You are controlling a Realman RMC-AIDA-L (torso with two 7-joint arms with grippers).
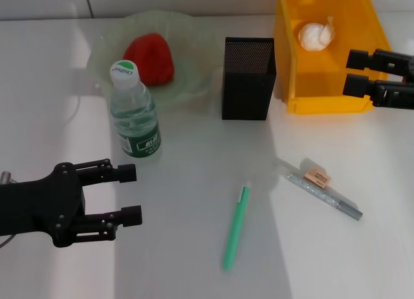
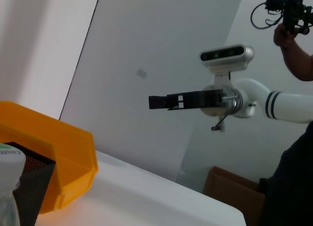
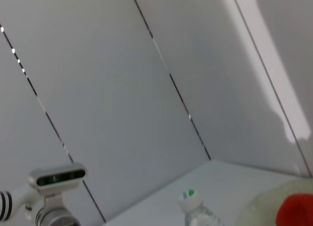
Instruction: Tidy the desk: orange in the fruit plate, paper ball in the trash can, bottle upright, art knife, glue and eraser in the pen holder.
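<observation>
Orange (image 1: 149,58): we find it lying in the fruit plate (image 1: 194,85), far left of the table (image 1: 187,247); that item reads as done. Paper ball (image 1: 316,35): inside the trash can (image 1: 323,105); done. Bottle (image 1: 134,114): upright just in front of the plate; done.

Outstanding, all on the table's near right: green stick-shaped item (image 1: 235,226), probably the art knife; grey pen-like stick (image 1: 326,197), probably the glue; eraser (image 1: 317,177) touching that stick's far side. Pen holder (image 1: 248,77): between plate and can; nothing visibly inside.

Left tool (image 1: 129,194): low at near left, fingers spread, holding nothing. Right tool (image 1: 352,71): beside the can's right wall, fingers apart, empty.

Step in hand, we judge: pen-holder items. Next move calls for a tool descending over one small item, closing narrowly, then lifting above the holder's mouth.
</observation>
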